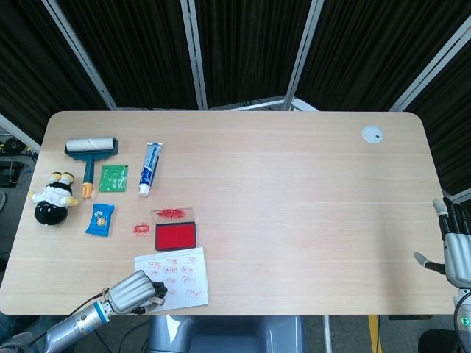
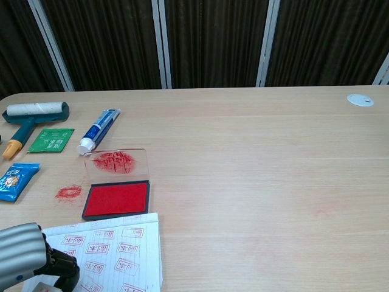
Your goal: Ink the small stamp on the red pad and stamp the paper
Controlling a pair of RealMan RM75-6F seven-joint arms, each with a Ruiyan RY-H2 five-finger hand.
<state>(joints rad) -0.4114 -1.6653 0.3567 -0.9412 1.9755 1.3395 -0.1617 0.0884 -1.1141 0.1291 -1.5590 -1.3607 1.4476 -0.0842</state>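
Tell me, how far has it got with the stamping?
The paper already carries many red stamp marks. The left hand grips the small stamp at the sheet's near left corner, seemingly mid-stamp. The red pad lies open just beyond. The right hand waits open, off to the side.

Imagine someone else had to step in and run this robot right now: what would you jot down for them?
Left hand: curled over the near left corner of the paper, apparently pressing the small stamp down; only a bit of the stamp shows under the fingers.
Right hand: off the table's right edge, fingers apart, holding nothing.
Red pad: open, just beyond the paper, its clear lid flipped back and smeared red.
Done: the paper already carries many red prints.
Left: lift the stamp and check the new mark; I can't tell whether it has printed.
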